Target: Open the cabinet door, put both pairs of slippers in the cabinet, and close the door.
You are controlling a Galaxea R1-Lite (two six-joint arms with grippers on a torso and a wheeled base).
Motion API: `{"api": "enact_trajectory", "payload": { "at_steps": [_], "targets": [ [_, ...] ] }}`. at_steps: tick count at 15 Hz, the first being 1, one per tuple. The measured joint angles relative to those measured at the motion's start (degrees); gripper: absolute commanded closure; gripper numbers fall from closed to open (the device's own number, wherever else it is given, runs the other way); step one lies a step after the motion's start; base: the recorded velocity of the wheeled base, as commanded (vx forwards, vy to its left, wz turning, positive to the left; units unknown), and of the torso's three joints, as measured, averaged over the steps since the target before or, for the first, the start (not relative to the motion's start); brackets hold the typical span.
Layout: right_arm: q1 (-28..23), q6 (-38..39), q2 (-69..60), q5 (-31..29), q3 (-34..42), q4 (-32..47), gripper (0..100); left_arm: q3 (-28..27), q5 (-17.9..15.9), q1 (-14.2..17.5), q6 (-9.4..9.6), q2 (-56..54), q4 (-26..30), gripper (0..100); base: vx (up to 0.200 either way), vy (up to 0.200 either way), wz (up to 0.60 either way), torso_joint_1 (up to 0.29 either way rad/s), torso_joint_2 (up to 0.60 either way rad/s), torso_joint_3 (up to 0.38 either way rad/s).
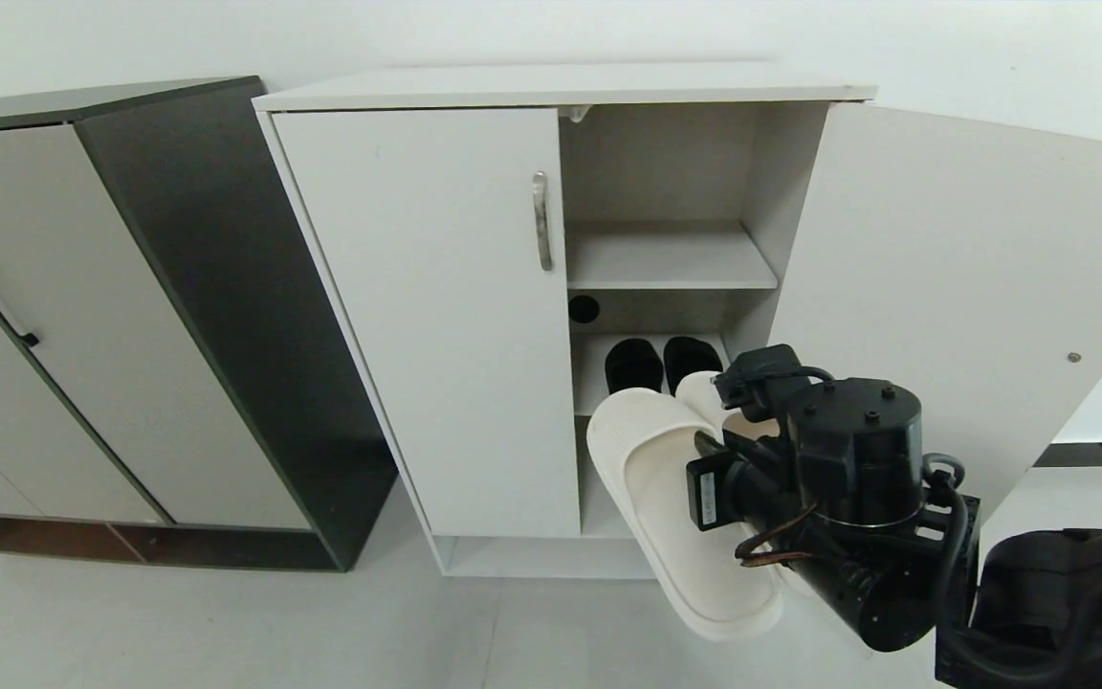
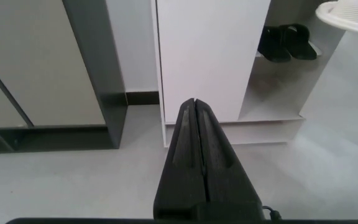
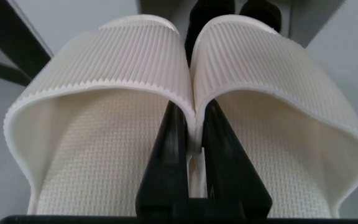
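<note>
Two pale slippers (image 1: 675, 517) are held together by the right gripper (image 3: 194, 124), whose jaws are closed narrowly on the adjoining inner walls of the pair, one finger inside each slipper. In the head view the held pair is seen toward 5 o'clock, clear of the floor (image 1: 226, 622), with the toes pointed at the cabinet opening toward 11 o'clock.

The white cabinet (image 1: 561, 88) is seen at the centre of that view. Its right door (image 1: 953, 287) is swung wide open toward 3 o'clock, while its left door (image 1: 436, 316) is shut, a metal handle (image 1: 540, 220) being fixed upright near its inner edge. Inside, an upper shelf (image 1: 666, 258) is visible, and on the shelf below it a pair of black slippers (image 1: 661, 362) is set side by side, at 12 o'clock from the pale pair and close behind its toes.

The left gripper (image 2: 194, 102) is seen above the floor in front of the shut door, its jaws pressed together with nothing between them.

A grey cabinet (image 1: 34, 316) with dark sides is stood at 9 o'clock from the white one.
</note>
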Motion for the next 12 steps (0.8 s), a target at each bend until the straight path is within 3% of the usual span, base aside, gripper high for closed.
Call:
{"api": "enact_trajectory", "payload": {
  "at_steps": [3, 12],
  "targets": [
    [0.0, -0.2, 0.5, 0.0, 0.6, -0.9, 100, 0.0, 0.0, 0.1, 0.0, 0.0, 0.1, 100, 0.0, 0.0, -0.6, 0.001, 0.07, 0.064],
    [0.5, 0.5, 1.2, 0.0, -2.6, -1.6, 100, 0.0, 0.0, 0.0, 0.02, 0.0, 0.0, 100, 0.0, 0.0, 0.0, 0.001, 0.01, 0.004]
  ]
}}
